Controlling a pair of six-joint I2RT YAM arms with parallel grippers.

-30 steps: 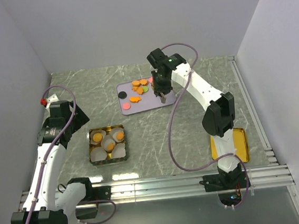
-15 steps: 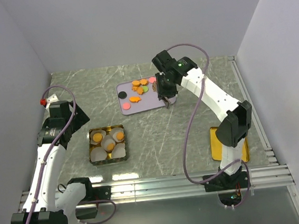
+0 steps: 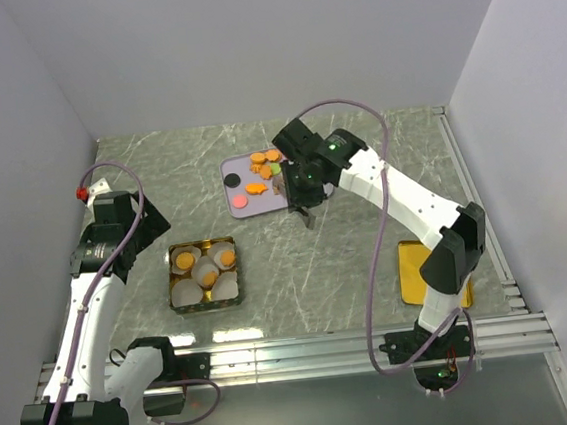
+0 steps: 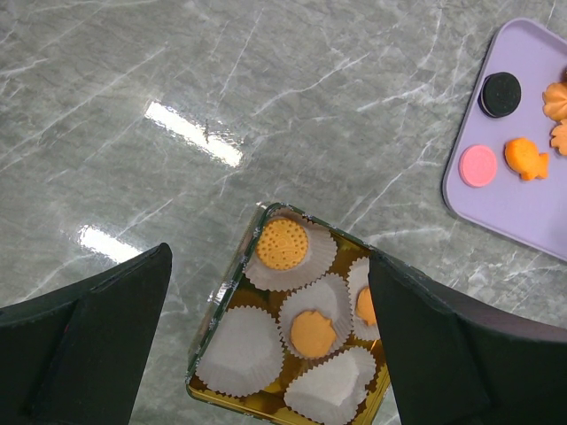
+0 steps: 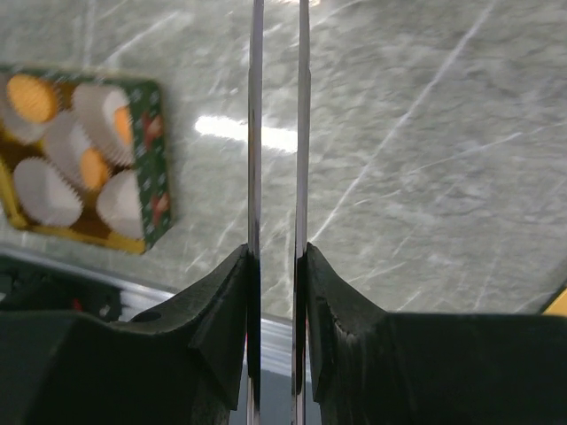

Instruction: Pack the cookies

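a grey marbled surface (image 3: 368,255), walled on three sides, carries two arms. the right arm has swung off the purple tray (image 3: 272,199) toward the green tin (image 5: 152,168), so a carry to the tin looks under way. the right end effector (image 3: 304,215) hangs just past the tray's near edge, its blades a narrow gap apart; i cannot tell whether they pinch anything. the left end effector (image 4: 267,257) has spread wide and holds nothing, off to the tin's left. bare marble lies open between tray and tin. most cookies (image 3: 263,159) sit on the tray; a few rest in paper cups (image 4: 241,350) in the tin.
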